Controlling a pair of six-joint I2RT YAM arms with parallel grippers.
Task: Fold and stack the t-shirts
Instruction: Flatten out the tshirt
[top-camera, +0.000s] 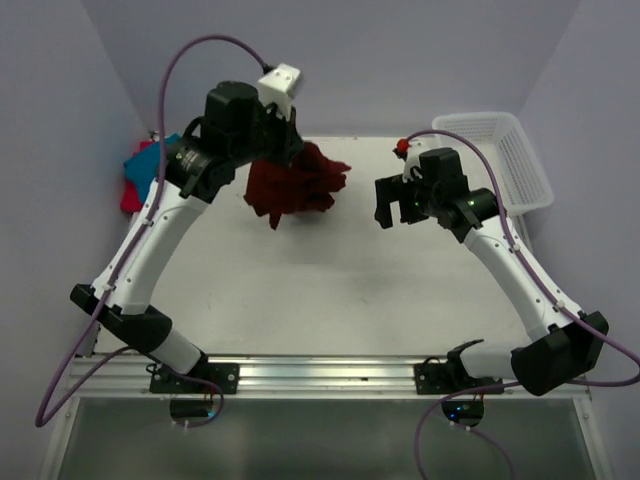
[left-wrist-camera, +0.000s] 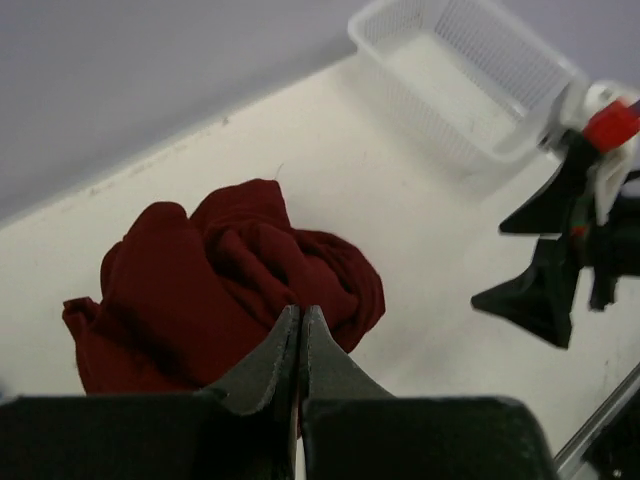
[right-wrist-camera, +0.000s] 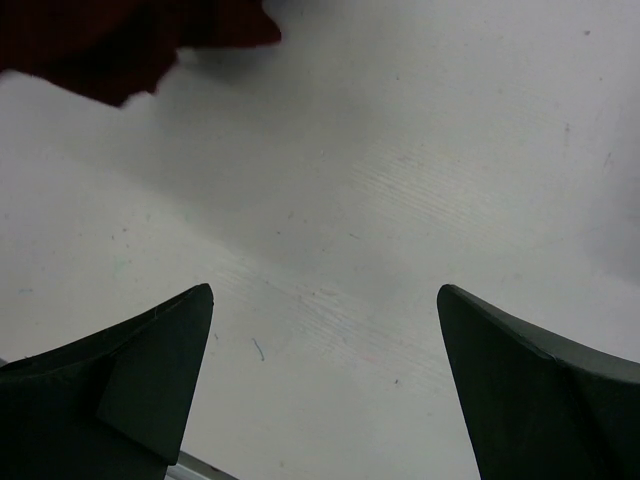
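Note:
A dark maroon t-shirt (top-camera: 296, 186) (left-wrist-camera: 220, 285) is bunched into a loose ball over the far middle of the table. My left gripper (top-camera: 284, 150) (left-wrist-camera: 300, 312) is at its top with the jaws pressed together, pinching the cloth. A corner of the maroon shirt (right-wrist-camera: 120, 40) shows at the top left of the right wrist view. My right gripper (top-camera: 393, 208) (right-wrist-camera: 325, 300) hovers to the right of the shirt, wide open and holding nothing. A teal blue t-shirt (top-camera: 152, 158) and a red-pink t-shirt (top-camera: 130, 194) lie heaped at the far left edge.
A white mesh basket (top-camera: 512, 158) (left-wrist-camera: 440, 70) stands at the far right corner, with nothing in it. The right gripper's black fingers (left-wrist-camera: 545, 265) show at the right of the left wrist view. Purple walls close the back and both sides.

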